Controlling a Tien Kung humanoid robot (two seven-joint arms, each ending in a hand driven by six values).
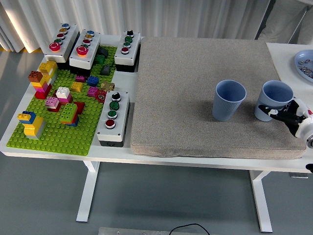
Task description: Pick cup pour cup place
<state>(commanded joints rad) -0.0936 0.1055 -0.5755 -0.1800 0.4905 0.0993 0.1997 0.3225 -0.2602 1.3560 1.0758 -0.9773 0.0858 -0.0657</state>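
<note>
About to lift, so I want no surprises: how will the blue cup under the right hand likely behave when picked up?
The right-hand blue cup looks rigid and thin-walled, so probably light. Its faintly ribbed wall should give the right hand some grip. It tapers to a narrow base and stands on a soft grey mat, so a sideways nudge could tip it. Contents can't be seen.

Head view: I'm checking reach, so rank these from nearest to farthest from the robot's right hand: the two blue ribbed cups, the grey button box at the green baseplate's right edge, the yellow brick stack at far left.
1. Right blue ribbed cup, touched by the right hand.
2. Left blue ribbed cup, mid-mat.
3. Grey button box, beside the green baseplate.
4. Yellow brick stack, far left.
</note>
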